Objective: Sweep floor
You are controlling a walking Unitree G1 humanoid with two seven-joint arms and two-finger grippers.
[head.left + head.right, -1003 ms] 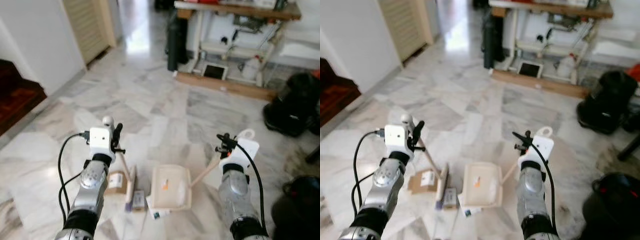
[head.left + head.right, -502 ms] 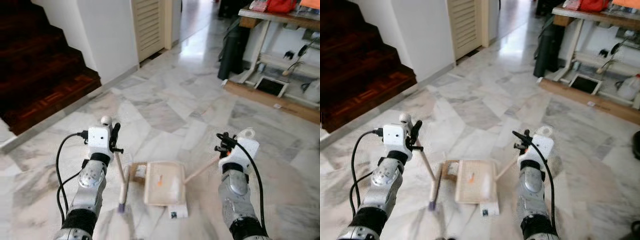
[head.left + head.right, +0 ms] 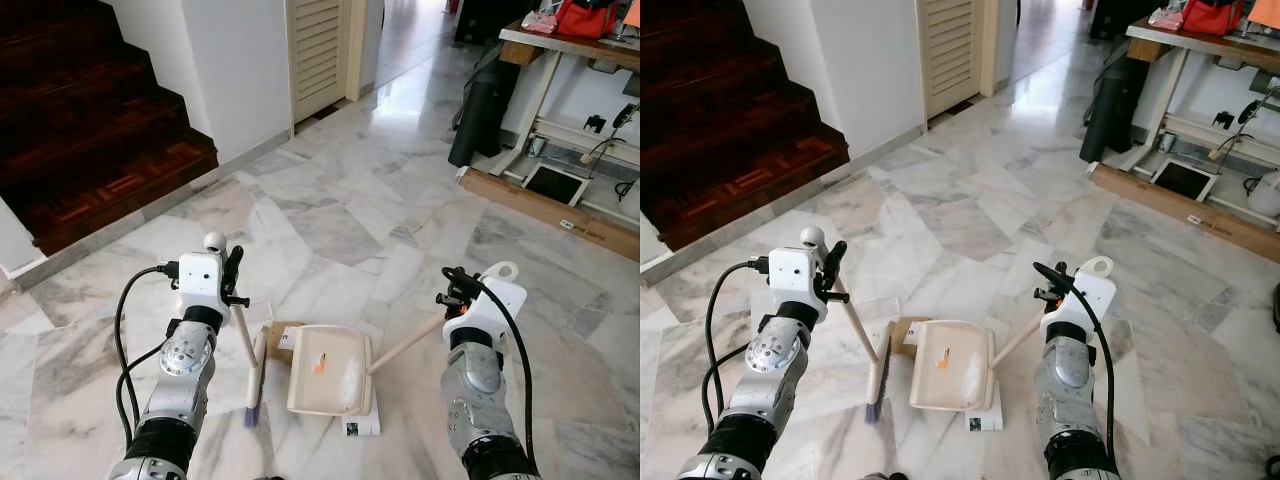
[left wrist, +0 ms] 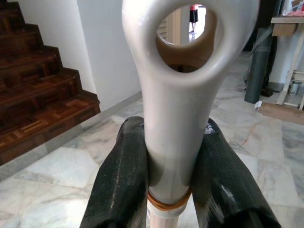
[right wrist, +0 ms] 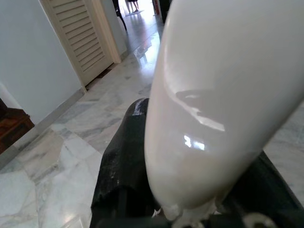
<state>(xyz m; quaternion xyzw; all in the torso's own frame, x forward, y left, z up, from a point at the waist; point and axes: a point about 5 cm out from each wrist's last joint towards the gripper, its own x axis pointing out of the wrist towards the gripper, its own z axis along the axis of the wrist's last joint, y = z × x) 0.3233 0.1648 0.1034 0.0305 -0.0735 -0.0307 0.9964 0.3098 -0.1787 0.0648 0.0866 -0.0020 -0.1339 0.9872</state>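
Floor (image 3: 330,215) of marble carries a cream dustpan (image 3: 328,370); right tool (image 3: 452,292) clamps its handle, left tool (image 3: 232,283) clamps the broom (image 3: 252,385) beside it.

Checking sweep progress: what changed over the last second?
The robot turned, so the staircase came into view. The brown cardboard piece went from left of the brush to between it and the dustpan. Both tools kept gripping their handles.
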